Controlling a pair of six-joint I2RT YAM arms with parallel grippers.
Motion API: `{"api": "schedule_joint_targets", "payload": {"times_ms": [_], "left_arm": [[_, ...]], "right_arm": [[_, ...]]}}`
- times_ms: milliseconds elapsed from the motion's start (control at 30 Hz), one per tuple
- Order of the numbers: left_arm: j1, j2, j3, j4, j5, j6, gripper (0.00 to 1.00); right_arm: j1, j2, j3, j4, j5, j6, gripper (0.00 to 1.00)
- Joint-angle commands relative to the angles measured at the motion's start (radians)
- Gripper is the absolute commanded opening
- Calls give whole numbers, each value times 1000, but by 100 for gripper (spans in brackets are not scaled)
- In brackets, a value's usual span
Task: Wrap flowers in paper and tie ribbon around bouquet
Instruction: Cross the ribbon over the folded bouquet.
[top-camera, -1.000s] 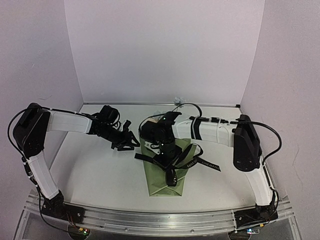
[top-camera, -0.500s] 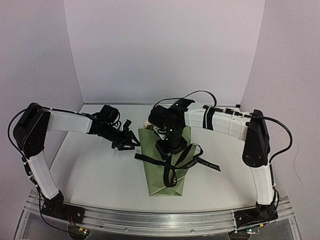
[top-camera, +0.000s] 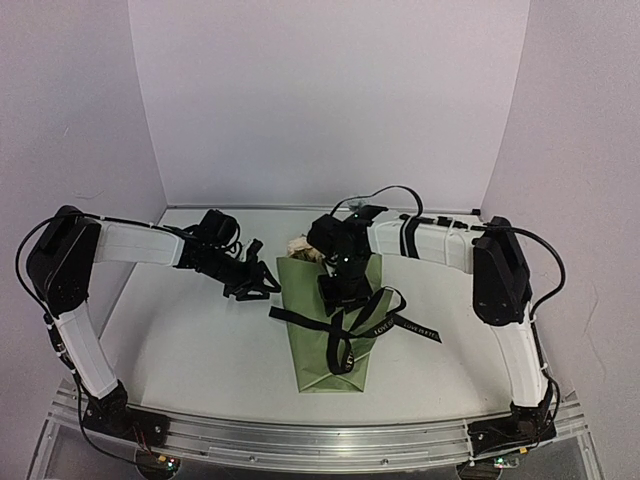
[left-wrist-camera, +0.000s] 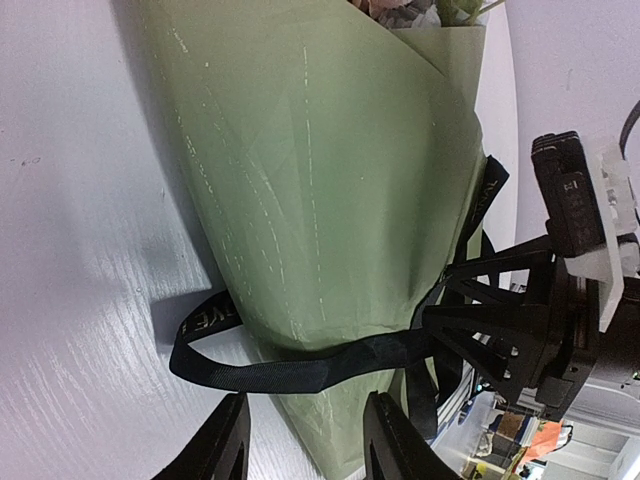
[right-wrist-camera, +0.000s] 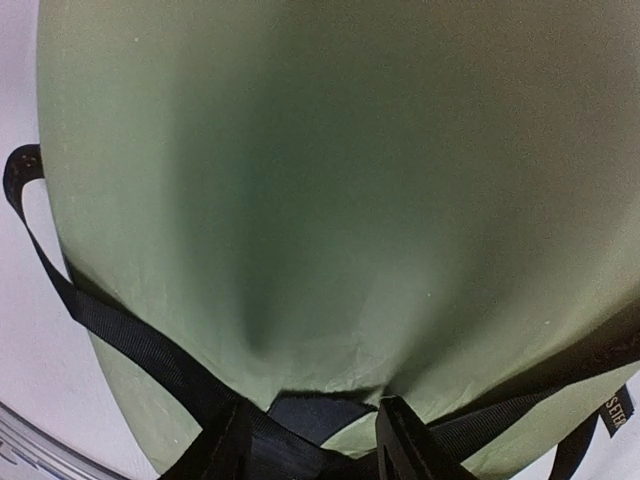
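Top external view is showing a white tabletop (top-camera: 190, 350) carrying the olive-green paper-cone bouquet (top-camera: 318, 352), which is lying at the centre with its narrow end pointing toward the arm bases. A long black lettered ribbon (top-camera: 402, 324) is crossing the cone's middle, one tail trailing to the right. The right gripper (right-wrist-camera: 312, 445) is reaching down with its fingers straddling the ribbon's crossing; I cannot tell whether it is pinching. The left gripper (left-wrist-camera: 308, 440) is hovering open and empty just beside the cone's left edge. Cream and brownish flowers (top-camera: 300, 245) are peeking from the wide end.
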Motion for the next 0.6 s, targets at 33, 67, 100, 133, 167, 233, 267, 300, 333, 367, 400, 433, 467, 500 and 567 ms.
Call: {"api": "schedule_joint_targets", "payload": {"times_ms": [33, 67, 100, 133, 167, 233, 267, 300, 333, 367, 400, 433, 467, 500, 567], "left_arm": [[5, -7, 45, 13, 12, -1, 41], [5, -9, 46, 13, 12, -1, 41], [5, -10, 45, 13, 12, -1, 41], [5, -10, 45, 12, 12, -2, 41], [5, -11, 46, 11, 13, -2, 41], [5, -13, 47, 13, 13, -2, 41], [5, -14, 46, 12, 13, -3, 41], [5, -15, 47, 12, 13, -4, 41], [5, -16, 47, 12, 13, -4, 41], [5, -16, 46, 13, 13, -5, 41], [5, -18, 45, 13, 13, -4, 41], [5, -19, 45, 13, 13, -5, 41], [5, -21, 45, 13, 14, -6, 41], [5, -23, 44, 15, 14, -5, 41], [5, -24, 43, 21, 19, -4, 41]], "right_arm": [[-5, 5, -26, 42, -7, 40, 42], [-5, 4, -30, 47, -3, 41, 42], [-5, 4, -36, 51, 0, 44, 41], [-6, 5, -38, 54, -1, 46, 40], [-6, 7, -40, 58, -3, 49, 39], [-6, 13, -40, 66, -8, 57, 35], [-7, 15, -40, 68, -12, 61, 33], [-8, 16, -41, 71, -13, 66, 31], [-8, 16, -42, 73, -13, 69, 28], [-8, 15, -43, 75, -12, 71, 24], [-8, 12, -45, 76, -9, 74, 21], [-8, 7, -46, 78, -7, 76, 18], [-8, 1, -48, 80, -7, 76, 12], [-8, -2, -48, 82, -8, 76, 7], [-8, -12, -45, 83, -10, 77, 0]]}}
